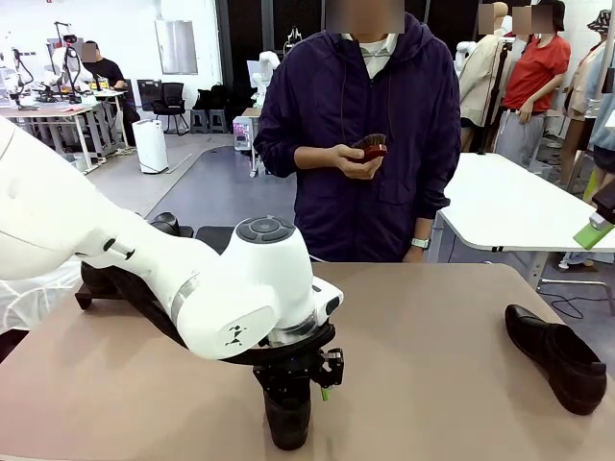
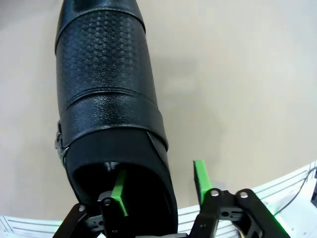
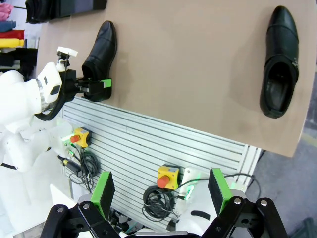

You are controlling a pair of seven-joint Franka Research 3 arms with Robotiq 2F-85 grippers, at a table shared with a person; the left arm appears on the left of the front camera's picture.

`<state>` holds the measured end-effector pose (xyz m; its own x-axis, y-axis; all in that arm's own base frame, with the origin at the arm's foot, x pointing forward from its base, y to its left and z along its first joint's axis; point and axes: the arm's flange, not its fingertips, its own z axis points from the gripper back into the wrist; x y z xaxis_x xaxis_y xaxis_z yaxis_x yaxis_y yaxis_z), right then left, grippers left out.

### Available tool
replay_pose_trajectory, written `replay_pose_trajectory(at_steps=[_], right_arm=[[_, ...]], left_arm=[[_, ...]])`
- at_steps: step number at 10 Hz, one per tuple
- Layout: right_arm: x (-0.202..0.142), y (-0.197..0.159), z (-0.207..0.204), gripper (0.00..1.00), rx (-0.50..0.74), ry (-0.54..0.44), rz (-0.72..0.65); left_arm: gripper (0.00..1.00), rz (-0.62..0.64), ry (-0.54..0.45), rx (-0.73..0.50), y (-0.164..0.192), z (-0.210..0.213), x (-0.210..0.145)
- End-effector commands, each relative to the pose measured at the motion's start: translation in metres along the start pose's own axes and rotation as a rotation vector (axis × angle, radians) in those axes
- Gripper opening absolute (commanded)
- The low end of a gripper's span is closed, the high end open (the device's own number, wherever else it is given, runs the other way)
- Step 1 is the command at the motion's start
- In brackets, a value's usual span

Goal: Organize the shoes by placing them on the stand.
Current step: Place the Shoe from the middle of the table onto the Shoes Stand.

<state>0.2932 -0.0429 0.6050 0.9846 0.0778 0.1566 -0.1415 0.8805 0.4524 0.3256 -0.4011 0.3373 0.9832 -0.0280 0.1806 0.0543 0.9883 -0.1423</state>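
Note:
One black glossy shoe (image 2: 106, 94) lies near the table's front edge, toe pointing away from my left gripper (image 2: 158, 178). The gripper straddles the shoe's side wall at the heel: one green pad (image 2: 119, 191) is inside the opening, the other (image 2: 199, 176) outside with a small gap to the leather. From the front, the white left arm covers most of this shoe (image 1: 288, 427). A second shoe (image 1: 557, 357) lies on its own at the right side of the table (image 3: 280, 59). My right gripper (image 3: 161, 191) hangs open high above the table's front edge. The stand (image 1: 91, 285) is partly hidden behind the left arm.
A person in a dark hooded top (image 1: 360, 115) stands at the far side, holding a small dark red object (image 1: 368, 149) in one hand. The brown table (image 1: 432, 317) has bare room in the middle. Cables and emergency-stop buttons (image 3: 167, 177) sit below its front edge.

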Motion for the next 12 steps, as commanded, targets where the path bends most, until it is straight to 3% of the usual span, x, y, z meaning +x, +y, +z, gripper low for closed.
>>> replay_pose_trajectory(at_steps=[1, 5, 8, 12], right_arm=[[0.001, 0.0, 0.003, 1.0, 0.018, -0.001, 0.021], [0.001, 0.0, 0.003, 1.0, 0.018, -0.001, 0.021], [0.001, 0.0, 0.003, 1.0, 0.018, -0.001, 0.021], [0.001, 0.0, 0.003, 1.0, 0.018, -0.001, 0.021]], left_arm=[[0.0, 0.024, -0.033, 0.028, -0.008, -0.007, 0.003], [0.0, 0.008, -0.029, 0.086, -0.006, -0.003, 0.003], [0.0, -0.065, -0.016, 0.048, -0.011, 0.031, -0.005], [0.0, -0.526, 0.01, -0.114, -0.019, 0.142, -0.032]])
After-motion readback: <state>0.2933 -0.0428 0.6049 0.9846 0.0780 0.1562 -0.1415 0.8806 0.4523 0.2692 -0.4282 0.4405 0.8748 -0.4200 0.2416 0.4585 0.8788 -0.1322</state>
